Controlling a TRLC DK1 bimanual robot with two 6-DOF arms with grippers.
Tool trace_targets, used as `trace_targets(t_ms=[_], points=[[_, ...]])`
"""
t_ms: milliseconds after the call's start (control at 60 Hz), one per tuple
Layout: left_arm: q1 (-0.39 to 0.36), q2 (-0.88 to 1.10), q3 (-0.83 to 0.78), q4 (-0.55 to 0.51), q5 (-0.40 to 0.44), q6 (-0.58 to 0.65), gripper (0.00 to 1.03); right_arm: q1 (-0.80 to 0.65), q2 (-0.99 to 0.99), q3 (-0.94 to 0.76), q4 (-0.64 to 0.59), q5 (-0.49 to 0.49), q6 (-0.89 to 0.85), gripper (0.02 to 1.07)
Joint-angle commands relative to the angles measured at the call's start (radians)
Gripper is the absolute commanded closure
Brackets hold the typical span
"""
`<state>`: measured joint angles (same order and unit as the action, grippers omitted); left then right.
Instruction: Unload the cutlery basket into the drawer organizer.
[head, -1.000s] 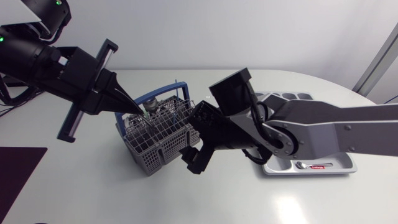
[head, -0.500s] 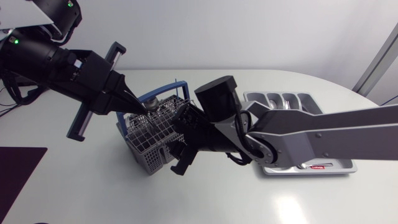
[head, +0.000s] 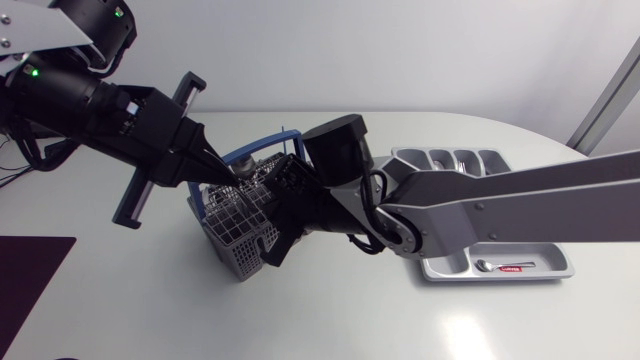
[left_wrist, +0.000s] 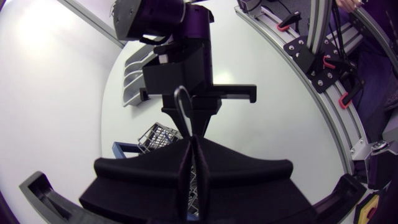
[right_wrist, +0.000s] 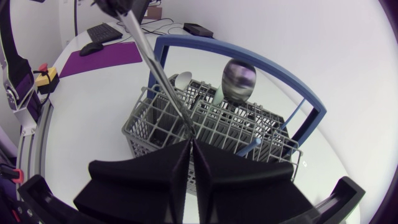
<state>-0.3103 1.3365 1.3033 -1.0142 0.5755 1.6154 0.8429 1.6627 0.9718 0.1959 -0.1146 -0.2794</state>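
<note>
- Grey mesh cutlery basket (head: 232, 255) with a blue hoop handle (right_wrist: 180, 41) stood on the white table (head: 400, 320), left of the middle
- Both arms met over it: the left arm came in from the left and the right arm reached across from the right, so that the two grippers faced each other tip to tip above the basket
- The left gripper (left_wrist: 190, 142) had its fingers pressed together on the upper end of a slim metal utensil (right_wrist: 160, 78), which it held clear above the basket's rim
- The right gripper (right_wrist: 191, 146) sat just over the near side of the basket with its fingers drawn in on the lower end of the same utensil; it appeared to pinch it from both sides, though the contact itself was hard to see in the right wrist view
- What kind of utensil it was could not be told, since only a thin straight shaft and a rounded end showed between the two grippers
- More pieces stood upright in the basket's far compartments, among them a dark rounded bowl (right_wrist: 238, 81)
- The silver drawer organizer (head: 550, 262) lay on the right of the table, well apart from the basket and partly hidden by the right arm
- One spoon (head: 487, 265) lay in the organizer's long near compartment
</note>
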Motion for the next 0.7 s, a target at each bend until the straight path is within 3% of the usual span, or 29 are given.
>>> trace_targets(t_ms=[0,683], points=[[-0.012,0.013,-0.013,0.016,0.007,-0.003,1.00,0.005,0.043,0.021,0.020,0.012,0.025,0.99],[-0.053,0.003,0.047,0.022,-0.020,-0.045,1.00,0.001,0.164,0.064,0.010,0.013,0.023,1.00]])
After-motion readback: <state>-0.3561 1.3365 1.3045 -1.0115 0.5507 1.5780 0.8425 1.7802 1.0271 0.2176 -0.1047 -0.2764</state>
